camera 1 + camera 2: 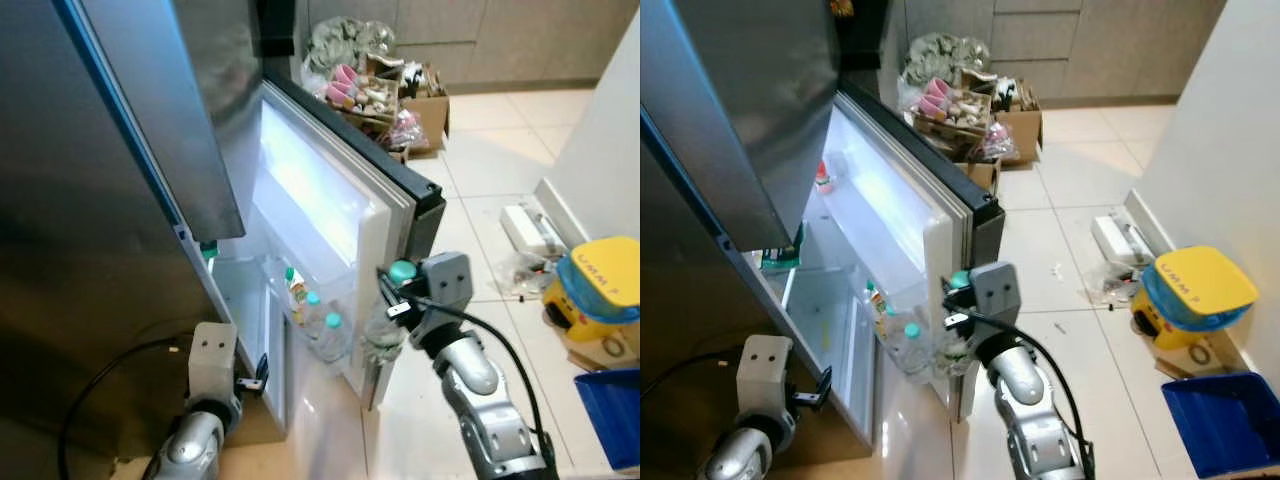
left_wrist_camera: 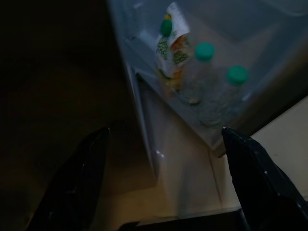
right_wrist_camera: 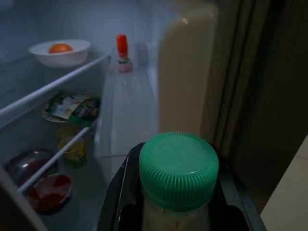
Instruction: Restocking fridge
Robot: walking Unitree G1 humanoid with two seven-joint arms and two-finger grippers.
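Low on the left, the left gripper (image 2: 163, 183) hangs spread wide and empty near the fridge door (image 1: 330, 200), where two bottles (image 1: 322, 325) stand racked, while the right gripper (image 1: 392, 300) clamps a green-capped bottle (image 3: 178, 178) at the door's edge.

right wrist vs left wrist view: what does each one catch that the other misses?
Right wrist: the right gripper shut on a green-capped bottle, fridge shelves with a white bowl holding an orange fruit, a red-capped bottle and a red-lidded container.
Left wrist: the open left gripper short of the door shelf with a juice carton and two green-capped water bottles.
Both: the open fridge.
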